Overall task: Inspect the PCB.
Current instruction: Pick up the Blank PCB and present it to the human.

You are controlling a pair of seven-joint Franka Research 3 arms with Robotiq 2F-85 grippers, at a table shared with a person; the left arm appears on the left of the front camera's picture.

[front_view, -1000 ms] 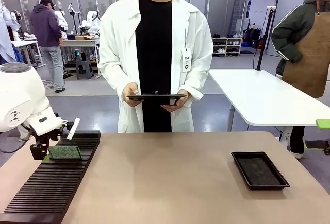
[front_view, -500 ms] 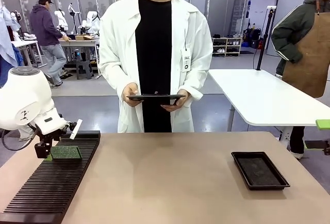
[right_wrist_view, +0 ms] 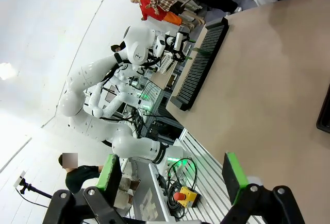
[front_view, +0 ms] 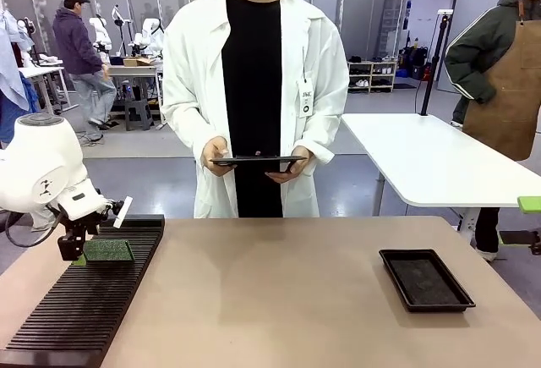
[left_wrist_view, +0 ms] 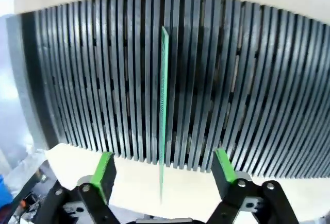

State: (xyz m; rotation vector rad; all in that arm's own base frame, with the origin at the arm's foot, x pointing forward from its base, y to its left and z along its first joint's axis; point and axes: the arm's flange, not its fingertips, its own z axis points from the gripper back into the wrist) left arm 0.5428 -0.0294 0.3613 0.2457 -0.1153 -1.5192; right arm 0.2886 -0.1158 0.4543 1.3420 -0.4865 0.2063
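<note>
compared with one second ago, the left arm's white housing has shifted slightly toward the table and the left gripper (front_view: pixel 79 257) sits a little lower. the circuit board (front_view: pixel 107 250) has not moved and still stands at the same height in the rack. the half-second-old picture matches the present one almost exactly. the person across the table has not moved and holds a dark tablet (front_view: pixel 258 162) in both hands. container 1 is the black slotted rack (front_view: pixel 84 317) at the left side of the table (front_view: pixel 270 300). it holds the circuit board upright in one slot near its far end. in the left wrist view the circuit board (left_wrist_view: pixel 163 105) is seen edge-on as a thin green line running along a slot of the rack (left_wrist_view: pixel 258 80). the left gripper (left_wrist_view: pixel 164 161) straddles it with its fingers apart (a clear gap shows between the board and each green pad, so neither pad touches it). container 2 is the shallow black tray (front_view: pixel 391 277) at the right side of the table, well apart from the rack, with its dark floor exposed. the right gripper (right_wrist_view: pixel 170 165) is off the near edge of the table, its fingers spread wide with nothing between them.
</note>
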